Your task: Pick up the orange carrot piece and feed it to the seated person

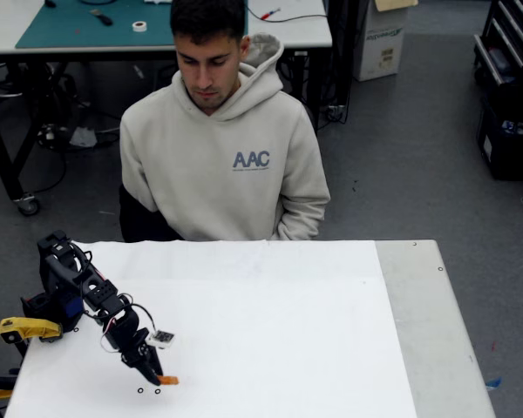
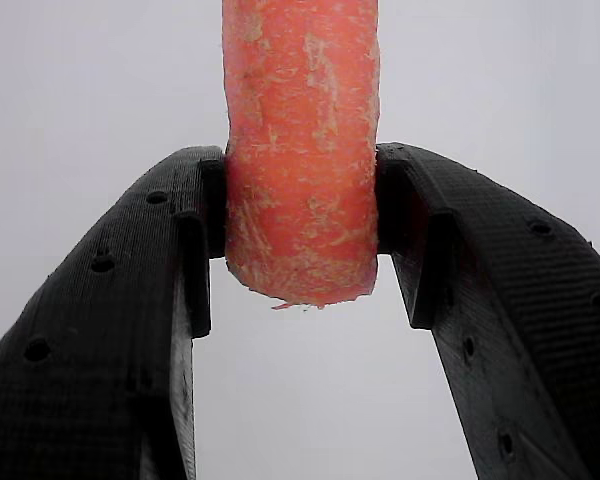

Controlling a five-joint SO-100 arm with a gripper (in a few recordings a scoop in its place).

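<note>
Carrot piece sits clamped between your gripper fingers, both black pads pressing its sides near the cut end. Look at the fixed view: your gripper is low over the white table, the carrot jutting right of the fingertips. Well beyond it, across the table, the seated person looks down.

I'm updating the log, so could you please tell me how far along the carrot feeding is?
Done: the claw is shut on the carrot piece, both fingers pressing its sides in the wrist view. In hand: the lift, since the carrot sits low at the white table in the fixed view. Left: carrying it across to the seated person behind the table's far edge.
</note>
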